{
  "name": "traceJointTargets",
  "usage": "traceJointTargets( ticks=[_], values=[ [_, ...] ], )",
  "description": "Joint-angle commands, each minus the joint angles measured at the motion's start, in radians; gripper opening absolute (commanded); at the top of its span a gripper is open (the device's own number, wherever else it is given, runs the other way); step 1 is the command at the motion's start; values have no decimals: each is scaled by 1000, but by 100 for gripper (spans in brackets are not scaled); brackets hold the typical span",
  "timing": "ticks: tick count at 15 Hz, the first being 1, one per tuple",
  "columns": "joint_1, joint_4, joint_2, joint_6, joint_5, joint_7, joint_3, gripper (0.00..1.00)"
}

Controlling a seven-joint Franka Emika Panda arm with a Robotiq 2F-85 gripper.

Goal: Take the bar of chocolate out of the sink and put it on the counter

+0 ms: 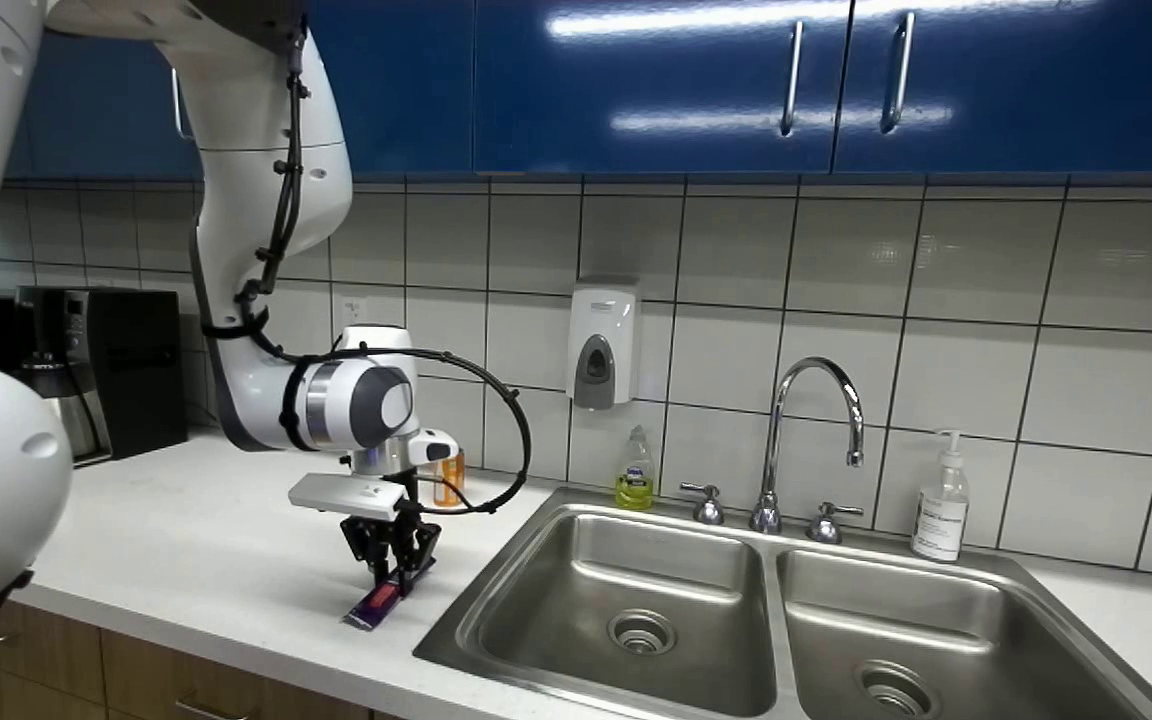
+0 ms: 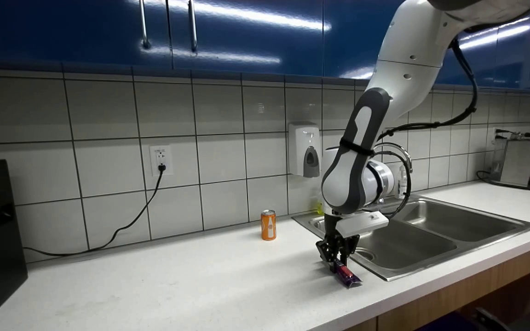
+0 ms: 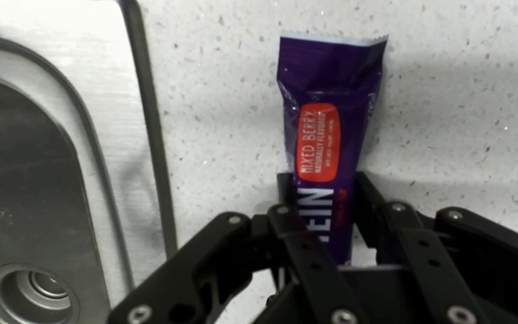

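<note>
1. Nearest, in an exterior view, a wooden front (image 1: 46, 650) runs beneath the long, off-white counter (image 1: 166, 540). The wrist view shows its surface flecked with grey.
2. On the counter lies the bar of chocolate, purple-wrapped, its red "MIXED BERRY" label facing up. It is near the rim of the sink (image 1: 781, 640) but apart from it.
3. The gripper (image 3: 325, 182) points down over the bar, drawn in narrow and holding it, its fingers (image 3: 369, 198) against both long sides.
4. The steel sink has two basins, each with a round drain (image 1: 642, 632) in its floor.
5. Along the sink's back stand a curved chrome faucet (image 1: 768, 450), a clear soap bottle (image 1: 635, 475) with yellow-green liquid low inside, and a pump bottle (image 1: 941, 510), its fill level unclear. An orange can (image 2: 268, 225) stands upright on the counter, well apart from the bar.
6. Behind rises a tiled wall (image 1: 536, 340), bearing a white dispenser (image 1: 603, 345) and an outlet (image 2: 160, 158) with a black cord (image 2: 129, 225) plugged in.
7. Overhead hang glossy blue cabinets (image 1: 656, 70), doors closed, contents hidden.
</note>
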Motion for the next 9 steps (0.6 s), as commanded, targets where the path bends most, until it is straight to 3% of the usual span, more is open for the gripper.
traceJointTargets(
  ticks=[1,2,3,8,9],
  values=[
    [7,10,8,-2,11,-8,1,10],
    [6,9,9,0,14,-8,1,60],
    [5,9,10,1,16,-7,1,61],
    [1,-1,-6,-8,29,-4,3,98],
    [0,-6,-15,-10,34,-3,4,100]
  ],
)
